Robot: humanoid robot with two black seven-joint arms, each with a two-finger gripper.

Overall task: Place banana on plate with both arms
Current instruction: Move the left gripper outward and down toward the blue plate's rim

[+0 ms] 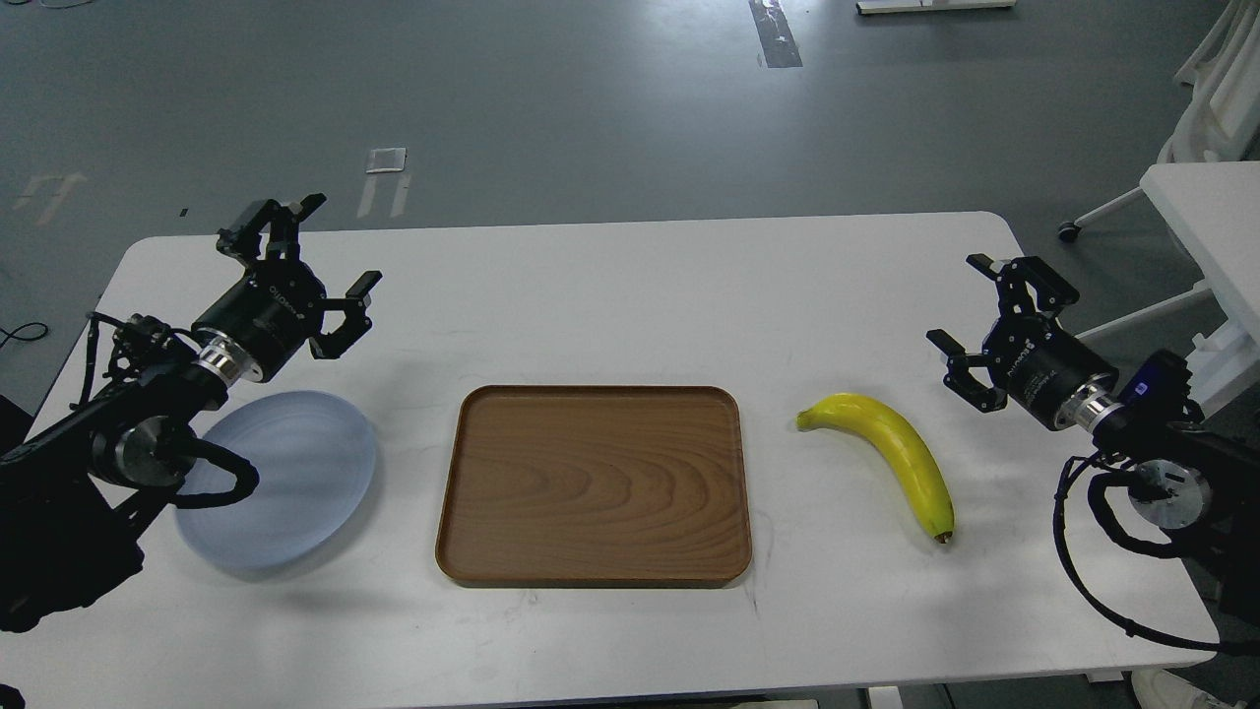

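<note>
Right now the fingers of the right gripper are spread wide and hold nothing, and the left gripper is wide open and empty too. Both hang above the white table. Near the right gripper lies the banana, flat on the table. The plate sits far off, under the left arm, with a brown tray in between. I think the smooth, curved banana could slip or roll if pinched off-center.
</note>
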